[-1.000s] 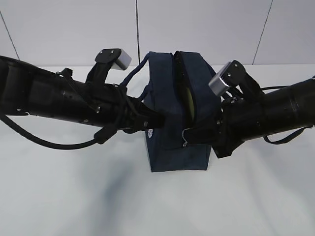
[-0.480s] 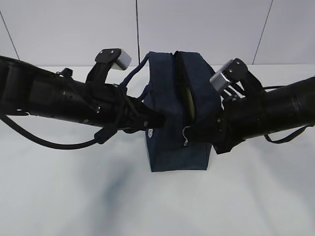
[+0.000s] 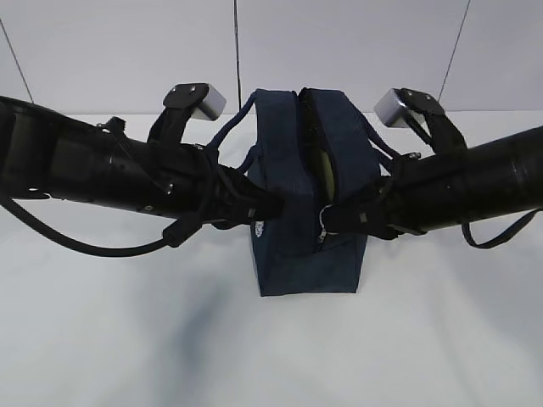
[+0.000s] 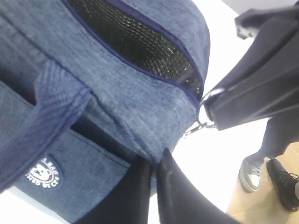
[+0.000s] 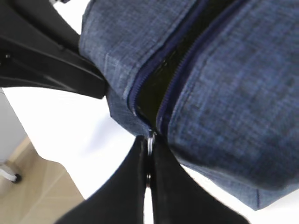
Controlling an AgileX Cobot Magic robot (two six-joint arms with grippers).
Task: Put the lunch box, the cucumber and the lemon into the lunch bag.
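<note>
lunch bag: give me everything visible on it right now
The lunch bag is a boxy dark navy bag of denim-like fabric, standing upright on the white table. Rope-like loop handles hang at both sides. The top zipper is open along most of its length, showing dark shiny lining. A white round logo sits on a side pocket. The left end effector pinches the fabric at the near end; the right end effector is shut on the metal ring pull.

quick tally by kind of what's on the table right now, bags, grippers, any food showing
lunch bag: 1
grippers: 2, left gripper shut on bag fabric, right gripper shut on the zipper ring pull
food in plain view: 0
total: 3
</note>
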